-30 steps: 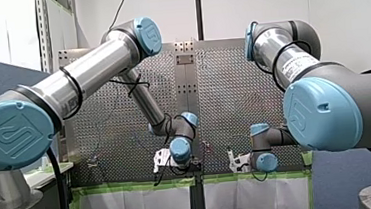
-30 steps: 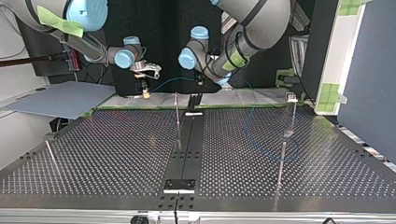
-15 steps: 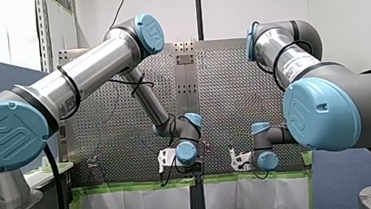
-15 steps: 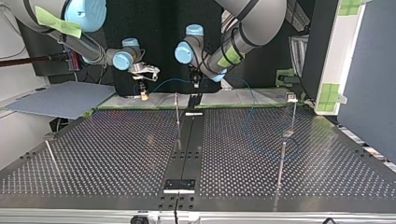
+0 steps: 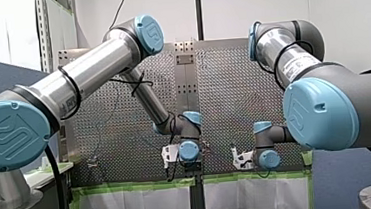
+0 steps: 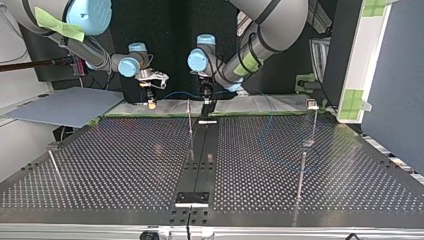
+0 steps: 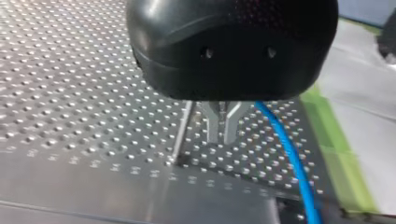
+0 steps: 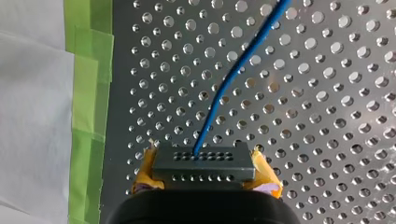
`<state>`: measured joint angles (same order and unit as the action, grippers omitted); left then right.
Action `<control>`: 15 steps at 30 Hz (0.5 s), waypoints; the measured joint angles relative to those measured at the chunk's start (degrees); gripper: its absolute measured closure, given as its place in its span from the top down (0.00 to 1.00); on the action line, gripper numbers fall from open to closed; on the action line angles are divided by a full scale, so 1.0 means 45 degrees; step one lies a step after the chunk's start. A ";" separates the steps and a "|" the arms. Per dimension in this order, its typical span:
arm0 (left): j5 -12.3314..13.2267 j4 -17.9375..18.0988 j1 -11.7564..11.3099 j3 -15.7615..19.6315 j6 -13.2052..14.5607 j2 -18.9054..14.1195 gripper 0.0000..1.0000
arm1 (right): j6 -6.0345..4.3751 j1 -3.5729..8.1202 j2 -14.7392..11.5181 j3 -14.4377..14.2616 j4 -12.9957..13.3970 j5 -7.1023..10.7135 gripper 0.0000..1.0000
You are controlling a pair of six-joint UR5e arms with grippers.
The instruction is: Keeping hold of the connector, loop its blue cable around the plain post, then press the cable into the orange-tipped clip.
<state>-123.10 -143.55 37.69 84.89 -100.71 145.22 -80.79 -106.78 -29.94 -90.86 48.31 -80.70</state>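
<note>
Right hand (image 8: 204, 171): clamped tight, yellow pads (image 8: 265, 176) squeezing both ends of the connector (image 8: 204, 161).
Connector: dark block with rows of small holes, held over the counter (image 8: 327, 116) near the green tape (image 8: 88, 93); at the top view's left, by the far edge.
Blue cable (image 8: 233, 74): springs from the connector's middle, arcs from hand to hand in the top view, then loops wide at that view's right.
Left hand (image 7: 222, 129): black, metal fingers (image 7: 212, 126) drawn almost together, just a slit, nothing seen at the tips. The cable passes right beside them; whether it is pinched, cannot tell.
Post (image 7: 183, 133): thin, upright, just beside those fingers, opposite the cable.
</note>
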 joint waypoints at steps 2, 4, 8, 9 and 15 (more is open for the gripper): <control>0.0050 0.0092 -0.0025 -0.0024 0.0007 0.0000 0.00 | 0.0000 0.0003 -0.0001 0.0013 -0.0016 0.0000 0.00; 0.0089 0.0136 -0.0069 -0.0035 0.0009 0.0000 0.00 | 0.0001 0.0005 -0.0001 0.0018 -0.0025 0.0001 0.00; 0.0141 0.0154 -0.0124 -0.0037 0.0015 0.0005 0.00 | -0.0008 0.0009 -0.0004 0.0027 -0.0028 0.0001 0.00; 0.0157 0.0156 -0.0131 -0.0035 0.0007 0.0010 0.00 | -0.0018 0.0011 -0.0004 0.0037 -0.0032 0.0001 0.00; 0.0389 0.0151 -0.0175 -0.0032 -0.0083 0.0024 0.00 | -0.0036 0.0023 -0.0005 0.0088 -0.0099 0.0001 0.00</control>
<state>-121.35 -142.86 36.91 84.75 -101.08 145.33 -80.95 -106.68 -29.97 -90.47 47.86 -80.69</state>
